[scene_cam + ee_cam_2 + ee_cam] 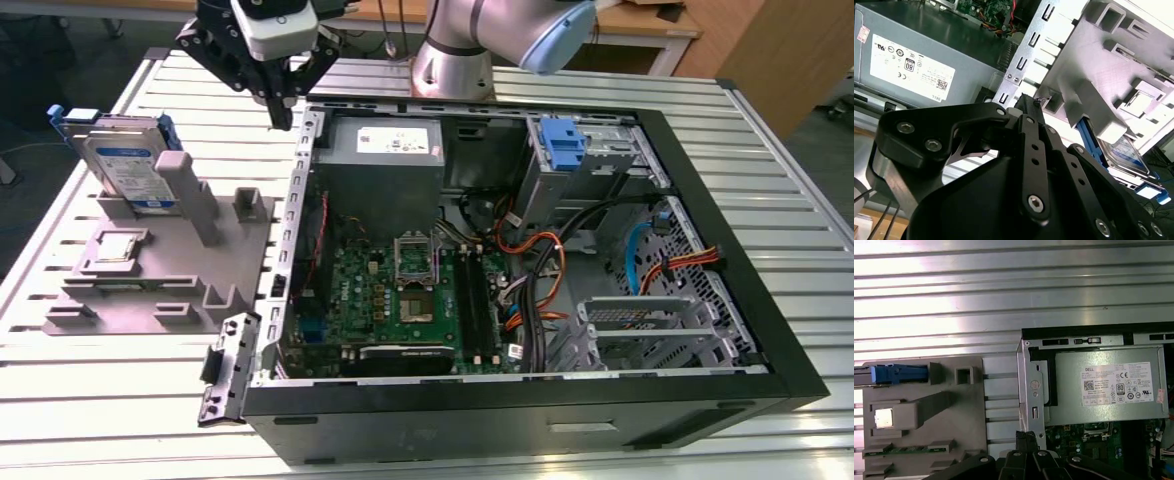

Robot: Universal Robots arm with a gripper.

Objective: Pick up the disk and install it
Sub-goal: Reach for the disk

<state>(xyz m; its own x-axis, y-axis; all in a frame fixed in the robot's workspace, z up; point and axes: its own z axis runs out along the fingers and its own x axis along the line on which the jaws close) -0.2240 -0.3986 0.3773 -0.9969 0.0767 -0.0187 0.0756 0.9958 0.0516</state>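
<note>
The disk [130, 168] stands upright in a slot at the far end of a grey fixture [147, 270], on the exterior view's left. Its white-and-blue label faces forward and a blue frame runs round its edges. In the second wrist view the disk [1126, 151] lies behind a fixture post, and the first wrist view shows the disk's blue top edge [899, 374]. My gripper [282, 118] hangs above the case's wall beside the power supply [380, 150], to the right of the disk. Its black fingers [1026, 107] are pressed together with nothing between them; its fingertips [1026, 436] meet over the case rim.
An open computer case [747, 330] lies on the slatted metal table [120, 420], showing the motherboard [400, 300], orange cables and a blue bracket [565, 145] in the far bay. A small silver chip [118, 247] sits on the fixture. A metal cage [647, 325] sits at the near right.
</note>
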